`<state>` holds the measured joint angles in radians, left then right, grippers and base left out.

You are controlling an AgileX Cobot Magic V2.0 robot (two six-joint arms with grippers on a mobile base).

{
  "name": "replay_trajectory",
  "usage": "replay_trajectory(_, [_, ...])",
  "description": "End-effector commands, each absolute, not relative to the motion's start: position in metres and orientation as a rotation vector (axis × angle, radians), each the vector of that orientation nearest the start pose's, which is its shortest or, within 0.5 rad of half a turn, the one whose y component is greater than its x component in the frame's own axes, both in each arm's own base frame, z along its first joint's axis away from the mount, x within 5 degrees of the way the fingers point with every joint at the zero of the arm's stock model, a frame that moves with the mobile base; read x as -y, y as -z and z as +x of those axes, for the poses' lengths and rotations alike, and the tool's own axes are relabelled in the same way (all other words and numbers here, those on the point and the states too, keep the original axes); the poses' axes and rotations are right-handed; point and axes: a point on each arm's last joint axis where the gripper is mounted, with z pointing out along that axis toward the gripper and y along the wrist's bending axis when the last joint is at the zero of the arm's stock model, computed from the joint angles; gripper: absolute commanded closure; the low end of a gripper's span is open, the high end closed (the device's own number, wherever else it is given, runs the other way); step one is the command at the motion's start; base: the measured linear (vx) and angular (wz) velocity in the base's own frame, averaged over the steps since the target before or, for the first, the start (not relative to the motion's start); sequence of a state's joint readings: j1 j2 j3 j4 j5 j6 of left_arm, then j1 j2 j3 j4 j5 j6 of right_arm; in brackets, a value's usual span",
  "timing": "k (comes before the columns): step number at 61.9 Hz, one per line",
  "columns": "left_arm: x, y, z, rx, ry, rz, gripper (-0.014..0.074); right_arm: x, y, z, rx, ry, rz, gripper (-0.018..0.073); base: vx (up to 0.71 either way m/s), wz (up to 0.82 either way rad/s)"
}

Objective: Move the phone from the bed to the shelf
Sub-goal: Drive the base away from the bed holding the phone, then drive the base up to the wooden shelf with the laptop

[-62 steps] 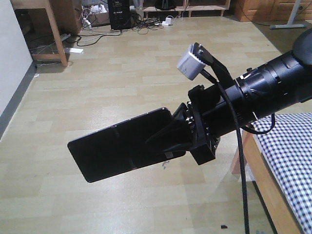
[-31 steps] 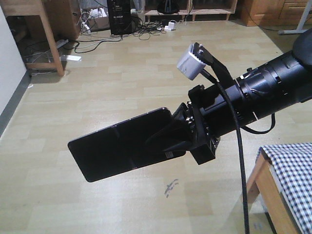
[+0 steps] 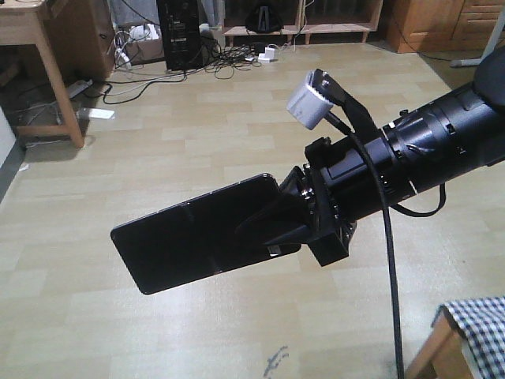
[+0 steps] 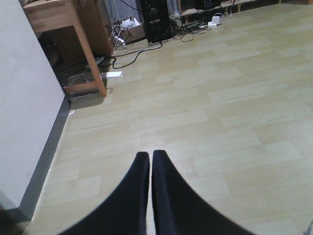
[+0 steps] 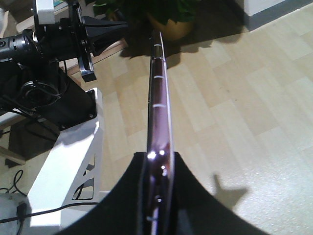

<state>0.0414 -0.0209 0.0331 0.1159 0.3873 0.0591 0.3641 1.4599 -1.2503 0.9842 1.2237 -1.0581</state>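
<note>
Right hand (image 3: 293,219) clamps the phone (image 3: 189,241) by one end, jutting toward 8 o'clock, likely for carrying; left hand (image 4: 150,164) pressed together, empty.

Home bedroom-office: gingham bed (image 3: 483,320), wooden desk (image 3: 20,30), computer tower (image 3: 178,31), tangled floor cables (image 3: 150,79).

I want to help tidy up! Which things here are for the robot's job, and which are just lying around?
For the job: phone, held in the right jaws; bed.
Just lying about: cables, wooden desk, black computer tower.
</note>
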Motion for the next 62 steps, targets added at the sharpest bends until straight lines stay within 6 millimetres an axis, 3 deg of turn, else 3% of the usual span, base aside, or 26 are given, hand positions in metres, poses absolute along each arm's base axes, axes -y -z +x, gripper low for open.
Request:
replay_trajectory(1, [-0.0055,-0.1737,0.0531,-1.808,-0.182,0.089,0.0595,-0.1675,-0.3707,0.2265,-1.913,-1.179,-1.337,0.0561,0.46,-0.03])
replay_trajectory(62, [-0.0055,-0.1737,0.0531,-1.808,-0.182,0.089,0.0595,-0.1675,-0.3706,0.2266,-1.914,-1.178,-1.338,0.0561,0.46,-0.07])
